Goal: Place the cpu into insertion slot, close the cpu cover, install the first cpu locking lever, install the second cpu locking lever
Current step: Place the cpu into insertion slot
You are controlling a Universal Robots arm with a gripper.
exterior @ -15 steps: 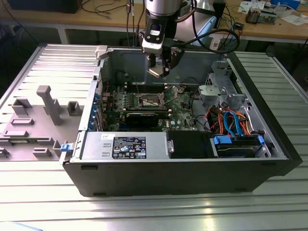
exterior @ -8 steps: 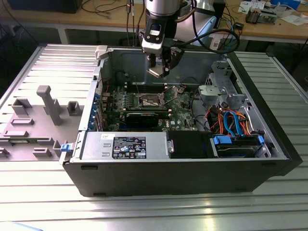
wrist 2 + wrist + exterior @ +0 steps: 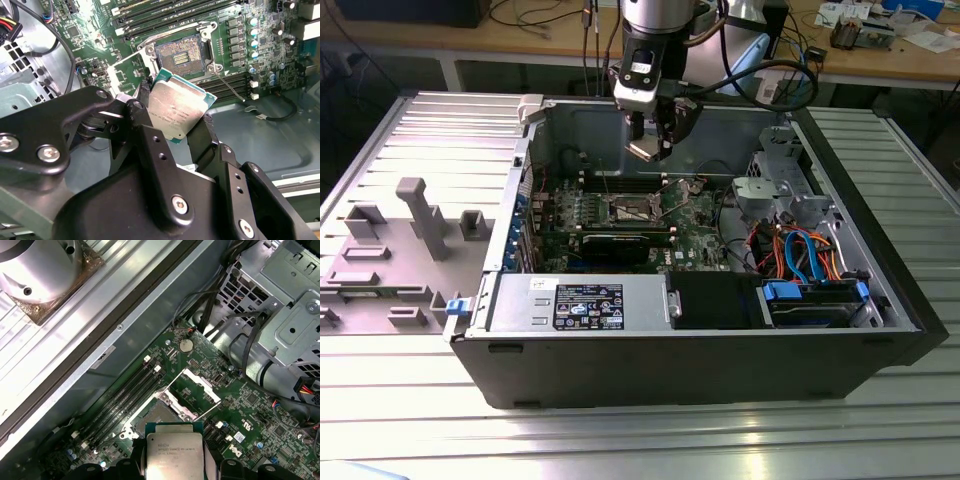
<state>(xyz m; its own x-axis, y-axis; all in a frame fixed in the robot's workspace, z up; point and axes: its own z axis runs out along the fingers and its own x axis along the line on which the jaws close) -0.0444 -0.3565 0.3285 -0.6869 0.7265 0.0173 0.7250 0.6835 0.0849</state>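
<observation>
End effector (image 3: pixel 175 119) pinching the cpu (image 3: pixel 178 111) by two opposite edges, fingers (image 3: pixel 143 102) pressed against it, silvery top tilted toward the second wrist camera. In the exterior view I see it hanging inside the open case (image 3: pixel 670 365), over the green board (image 3: pixel 695 215), chip in the air and apart from the insertion slot (image 3: pixel 185 54).

Count: one cpu, one insertion slot, one cpu cover (image 3: pixel 126 70), two thin wire locking levers (image 3: pixel 226 84) that I can make out. Cover stands tipped up beside the slot, pin field bare. Two banks of long memory slots (image 3: pixel 165 15) flank the socket.

Further out: metal drive cage (image 3: pixel 782 180) with coloured cables (image 3: pixel 800 255) on the exterior view's right. Case sits on the ribbed metal desk (image 3: pixel 620 440).
</observation>
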